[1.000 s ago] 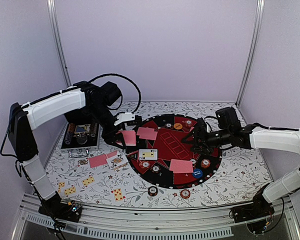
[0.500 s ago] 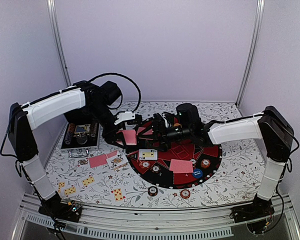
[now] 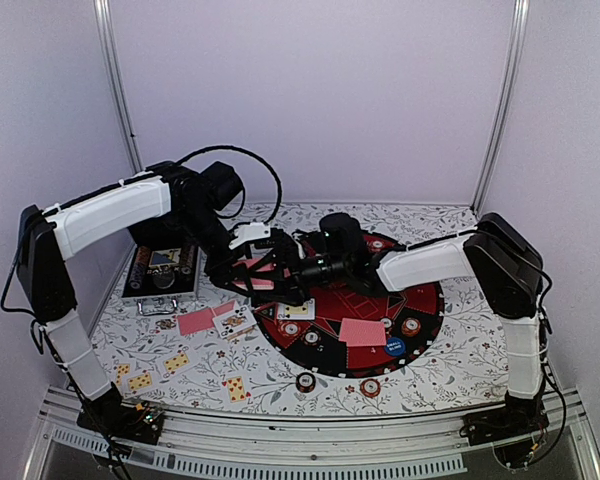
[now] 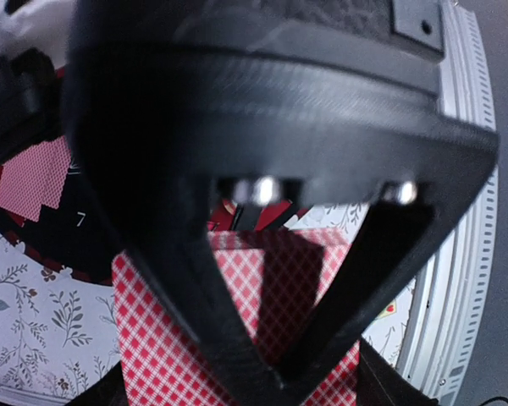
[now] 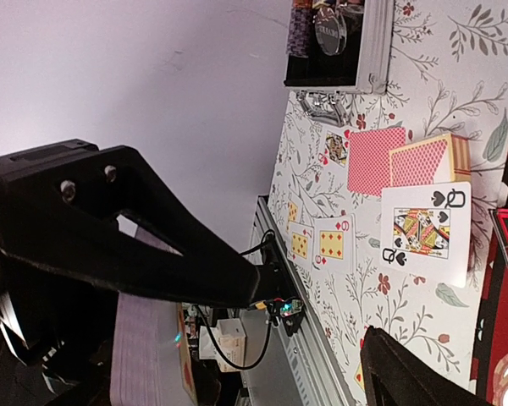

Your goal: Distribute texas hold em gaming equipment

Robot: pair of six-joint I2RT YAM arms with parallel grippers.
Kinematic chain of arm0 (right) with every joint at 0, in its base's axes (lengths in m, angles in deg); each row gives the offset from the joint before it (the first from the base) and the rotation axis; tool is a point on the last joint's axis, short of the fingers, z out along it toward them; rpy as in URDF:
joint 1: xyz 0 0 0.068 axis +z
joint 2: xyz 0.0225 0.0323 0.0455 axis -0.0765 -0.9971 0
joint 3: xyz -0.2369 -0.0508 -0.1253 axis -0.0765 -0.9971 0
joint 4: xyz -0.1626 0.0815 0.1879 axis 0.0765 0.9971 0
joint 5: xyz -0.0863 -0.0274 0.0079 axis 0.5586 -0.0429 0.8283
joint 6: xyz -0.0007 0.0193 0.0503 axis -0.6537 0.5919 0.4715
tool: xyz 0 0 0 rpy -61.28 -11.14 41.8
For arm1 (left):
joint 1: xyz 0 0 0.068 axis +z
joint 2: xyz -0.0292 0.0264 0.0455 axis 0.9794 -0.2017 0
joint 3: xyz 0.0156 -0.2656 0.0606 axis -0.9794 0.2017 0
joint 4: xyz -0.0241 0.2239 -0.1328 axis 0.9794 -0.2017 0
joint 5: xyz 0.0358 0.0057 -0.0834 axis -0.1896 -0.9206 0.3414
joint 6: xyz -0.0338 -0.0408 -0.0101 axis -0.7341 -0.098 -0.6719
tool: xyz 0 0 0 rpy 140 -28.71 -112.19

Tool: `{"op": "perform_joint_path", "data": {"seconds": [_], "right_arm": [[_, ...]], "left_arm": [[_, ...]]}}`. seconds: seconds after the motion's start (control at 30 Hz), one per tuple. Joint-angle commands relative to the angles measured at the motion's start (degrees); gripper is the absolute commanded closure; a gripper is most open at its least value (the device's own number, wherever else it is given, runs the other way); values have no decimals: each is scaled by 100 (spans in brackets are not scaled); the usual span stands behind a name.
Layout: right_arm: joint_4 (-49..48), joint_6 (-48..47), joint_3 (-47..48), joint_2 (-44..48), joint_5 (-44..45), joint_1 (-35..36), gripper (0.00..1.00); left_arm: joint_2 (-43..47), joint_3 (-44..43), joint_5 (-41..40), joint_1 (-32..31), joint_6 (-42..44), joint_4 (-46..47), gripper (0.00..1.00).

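My left gripper (image 3: 246, 272) is shut on a deck of pink-red-backed cards (image 3: 258, 274), held above the mat's left edge. In the left wrist view a finger of my right gripper makes a V over the deck (image 4: 152, 338). My right gripper (image 3: 280, 264) is open, right beside that deck. The deck's edge shows at lower left in the right wrist view (image 5: 144, 355). A pink-backed card (image 3: 362, 331), a face-up card (image 3: 296, 309), chips (image 3: 410, 326) and a blue button (image 3: 395, 348) lie on the mat. The orange button is hidden.
The round black-and-red mat (image 3: 425, 300) fills the middle. A silver case (image 3: 162, 270) stands at the left. A queen of spades (image 5: 423, 228), a pink-backed card (image 3: 195, 321) and face-up cards (image 3: 177, 361) lie at front left. Two chips (image 3: 305, 381) lie near the front.
My right arm has swung left across the mat, from its right side to beside the deck in my left gripper. The left arm has stayed in place.
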State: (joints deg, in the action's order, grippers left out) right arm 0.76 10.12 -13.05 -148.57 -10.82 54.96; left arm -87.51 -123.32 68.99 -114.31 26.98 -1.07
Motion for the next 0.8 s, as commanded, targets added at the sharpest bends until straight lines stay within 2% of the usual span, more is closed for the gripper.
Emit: {"op": "perform_joint_path", "data": {"seconds": [0.0,0.3,0.77], "right_arm": [[-338,248,477,-411,-106,75,15],[-588,557,1047,-1018,-328,160,15],[-750,683,432,-915,-65,-28,26]], "left_arm": [[-43,-168,123,-26,-51,40,72],[-56,-158,104,-26,-41,8,72],[0,-221,104,-12,-20,-27,72]]}}
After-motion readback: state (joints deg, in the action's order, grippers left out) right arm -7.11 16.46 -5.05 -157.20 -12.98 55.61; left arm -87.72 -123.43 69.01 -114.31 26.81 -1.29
